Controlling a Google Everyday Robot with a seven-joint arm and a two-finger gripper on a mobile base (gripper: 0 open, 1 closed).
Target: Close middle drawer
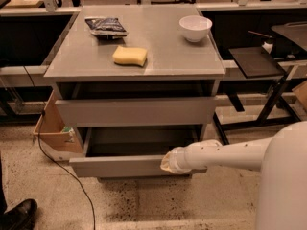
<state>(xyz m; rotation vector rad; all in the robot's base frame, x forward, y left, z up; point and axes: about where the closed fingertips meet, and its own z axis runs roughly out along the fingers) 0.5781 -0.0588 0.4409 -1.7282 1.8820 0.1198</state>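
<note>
The middle drawer (115,166) is a wide, shallow grey box with a plain front. It stands pulled out from the grey cabinet (134,51), with its dark inside showing. My white arm reaches in from the right. My gripper (166,163) is at the arm's pale tip, pressed against the right part of the drawer's front, and the arm's end hides it. The grey drawer front above (134,111) sits nearly flush with the cabinet.
On the cabinet top lie a yellow sponge (129,56), a dark snack bag (105,26) and a white bowl (195,28). A cardboard box (53,128) and a black cable (62,169) are on the floor at left. A black stand (254,61) is at right. A shoe (19,214) is at bottom left.
</note>
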